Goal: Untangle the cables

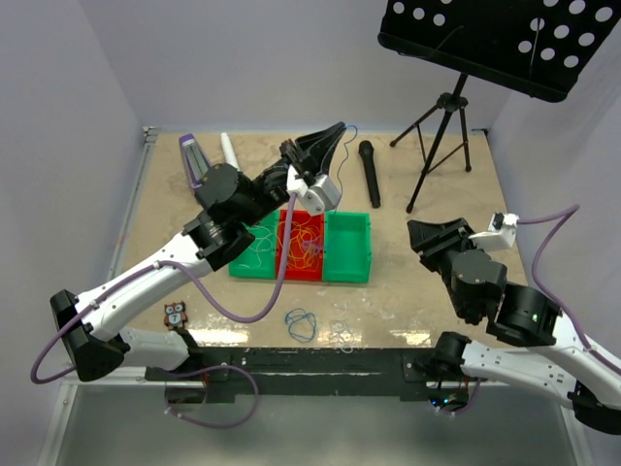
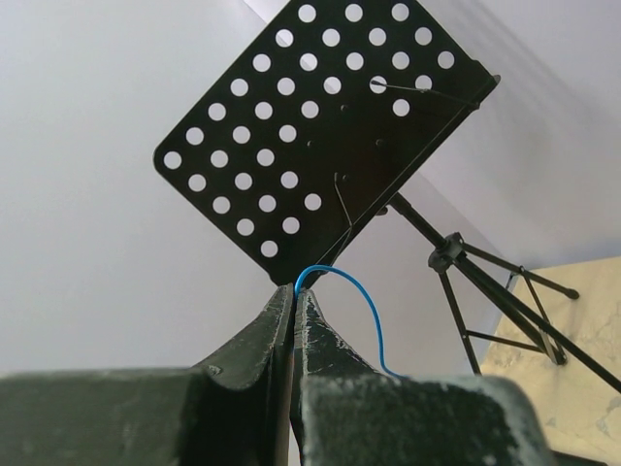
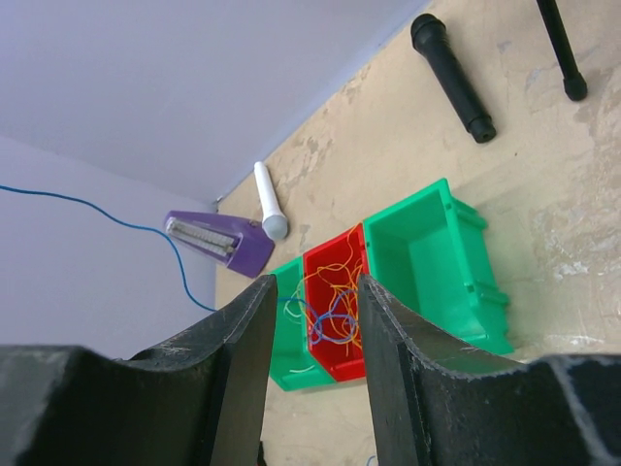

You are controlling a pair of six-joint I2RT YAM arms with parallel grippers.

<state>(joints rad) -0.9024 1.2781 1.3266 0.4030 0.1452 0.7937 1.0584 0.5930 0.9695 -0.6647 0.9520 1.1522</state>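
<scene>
A tangle of thin orange-yellow, blue and white cables (image 1: 304,243) lies mostly in the red bin (image 1: 287,267); it also shows in the right wrist view (image 3: 338,309). My left gripper (image 1: 339,129) is raised above the bins and shut on one blue cable (image 2: 342,280), which arcs out of the fingertips (image 2: 309,303). That blue strand (image 3: 146,231) runs down into the tangle. My right gripper (image 1: 419,236) is open and empty, to the right of the bins, its fingers (image 3: 388,320) framing the red bin from afar. A loose blue loop (image 1: 300,323) and white loops (image 1: 342,335) lie on the table near the front.
Green bins (image 1: 349,260) (image 1: 250,264) flank the red one. A black microphone (image 1: 370,173), a music stand tripod (image 1: 441,136), a purple device (image 1: 194,161) and a white tube (image 1: 229,149) stand at the back. An owl figure (image 1: 175,314) sits front left.
</scene>
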